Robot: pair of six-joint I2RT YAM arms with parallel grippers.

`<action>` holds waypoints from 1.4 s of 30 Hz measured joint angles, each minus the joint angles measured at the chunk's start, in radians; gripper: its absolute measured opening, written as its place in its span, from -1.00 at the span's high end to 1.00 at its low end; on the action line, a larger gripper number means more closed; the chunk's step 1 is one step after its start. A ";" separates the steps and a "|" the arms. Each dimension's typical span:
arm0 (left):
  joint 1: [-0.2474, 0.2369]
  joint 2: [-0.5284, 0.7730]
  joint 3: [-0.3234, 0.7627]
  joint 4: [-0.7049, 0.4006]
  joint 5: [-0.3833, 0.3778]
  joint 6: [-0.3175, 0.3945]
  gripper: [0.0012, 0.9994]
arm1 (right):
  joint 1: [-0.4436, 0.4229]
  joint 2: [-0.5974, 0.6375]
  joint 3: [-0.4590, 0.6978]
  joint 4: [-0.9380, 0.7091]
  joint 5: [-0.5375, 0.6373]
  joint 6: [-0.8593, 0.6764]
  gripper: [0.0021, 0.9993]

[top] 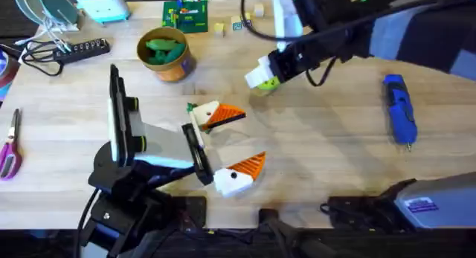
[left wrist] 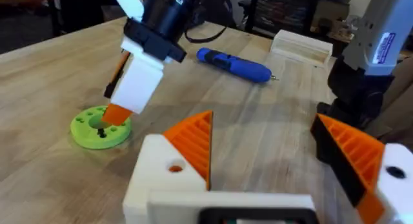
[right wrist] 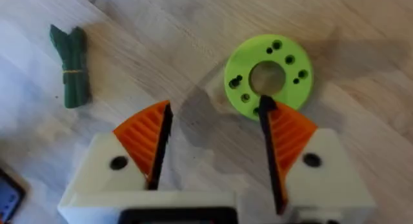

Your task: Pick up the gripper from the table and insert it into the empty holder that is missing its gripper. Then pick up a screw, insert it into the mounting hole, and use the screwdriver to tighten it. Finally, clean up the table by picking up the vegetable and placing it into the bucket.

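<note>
The step in hand seems to be the screw. The green disc (right wrist: 240,62) lies flat on the table (top: 327,154), and around its middle opening it has small holes. Some look dark, as if a screw sits inside, but I cannot tell for sure. Such a screw would be tiny, hard, light and smooth, so it can easily slip or tip away. I think it is best taken by its head, from straight above, with a slow and gentle closing. The disc itself looks light and may slide if a finger pushes it.

The right gripper (right wrist: 216,106) hangs low over this disc, its jaws moderately apart and holding nothing. One orange pad (right wrist: 290,130) stands over the disc's near rim, the other beside the disc over bare wood. In the left wrist view its tip is just above the disc, perhaps touching.

The vegetable (right wrist: 70,66) lies on the wood well apart from the disc. It looks soft and light and is easy to pinch across its middle.

The left gripper (top: 242,139) rests near the table's middle, spread wide and empty, and both its white holders carry orange wedges. The blue screwdriver (top: 398,105) lies at the right side, and the bucket (top: 177,68) stands near the back, left of centre.
</note>
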 joint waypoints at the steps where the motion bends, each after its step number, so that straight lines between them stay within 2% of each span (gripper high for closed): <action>1: 0.000 0.000 0.000 0.000 0.000 0.000 -0.99 | 0.017 0.001 0.000 0.007 0.029 -0.010 -0.61; 3: 0.000 0.000 0.000 0.000 0.000 0.000 -0.99 | 0.042 0.002 0.000 0.018 0.078 -0.029 -0.44; 6: 0.000 0.000 0.000 0.000 0.000 0.000 -0.99 | 0.059 0.018 0.001 0.030 0.124 -0.047 -0.30; 11: 0.000 0.000 0.000 0.000 0.000 0.000 -0.99 | 0.068 0.076 0.001 0.043 0.156 -0.054 -0.20; 15: 0.000 0.000 0.000 0.000 0.000 0.000 -0.99 | 0.068 0.092 0.001 0.067 0.164 -0.057 0.06; 19: 0.000 0.000 0.000 0.000 0.000 0.000 -0.99 | 0.074 0.092 0.001 0.104 0.172 -0.061 0.20; 34: 0.000 0.000 0.000 0.000 0.000 0.000 -0.99 | 0.085 0.133 0.001 0.116 0.176 -0.069 0.36; 42: 0.000 0.000 0.000 0.000 0.000 0.000 -0.99 | 0.085 0.136 0.001 0.117 0.176 -0.069 0.37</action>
